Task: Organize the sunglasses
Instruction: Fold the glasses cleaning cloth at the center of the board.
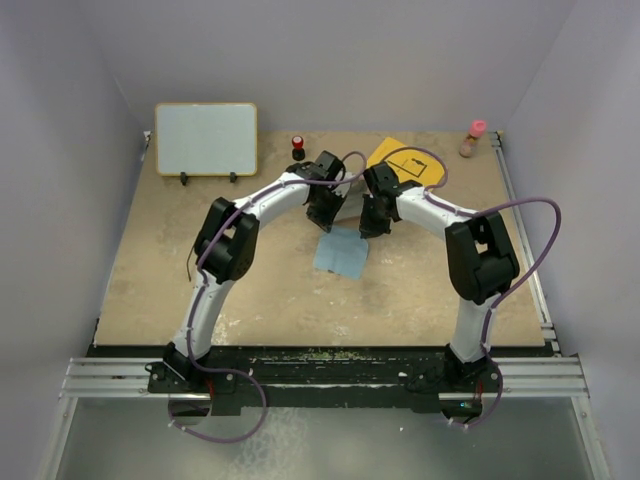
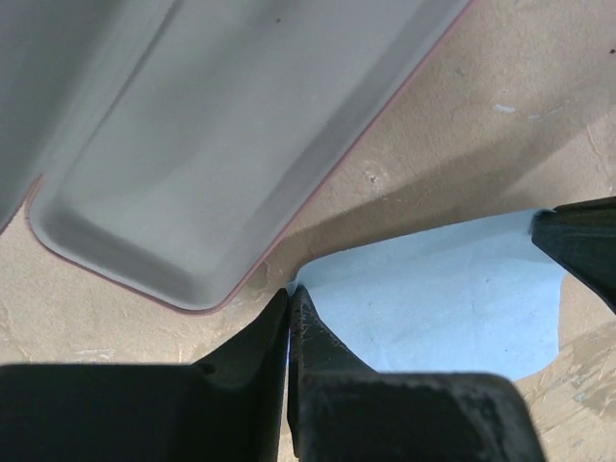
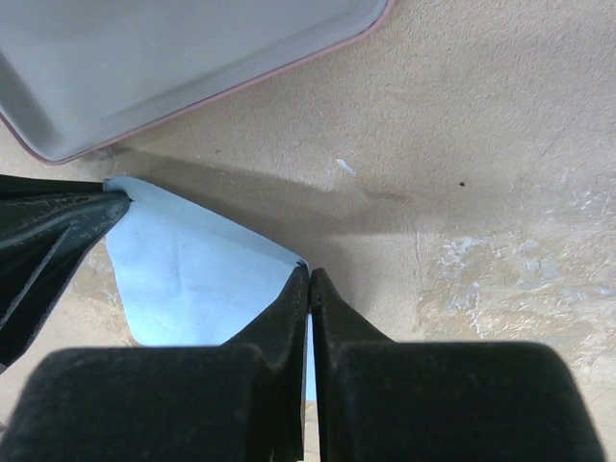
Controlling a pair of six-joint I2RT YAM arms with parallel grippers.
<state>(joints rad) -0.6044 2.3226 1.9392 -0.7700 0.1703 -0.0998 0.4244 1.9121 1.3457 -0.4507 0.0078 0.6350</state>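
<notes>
Both claws are clamped tight: the left gripper (image 2: 289, 300) pinches one far corner of the light blue cloth (image 2: 443, 298), and the right gripper (image 3: 309, 279) pinches the other. That looks meant to keep it spread flat for lifting. The open case (image 2: 212, 144) sits just beyond, on the far side. The sunglasses? Not visible in any view.

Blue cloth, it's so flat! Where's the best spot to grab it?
Grab the blue cloth by its two corners nearest the case, one per gripper, coming down from above. It is thin and lies on the table, so probably only a corner or edge can be pinched. The left gripper and right gripper are each shut right at such a corner.
</notes>
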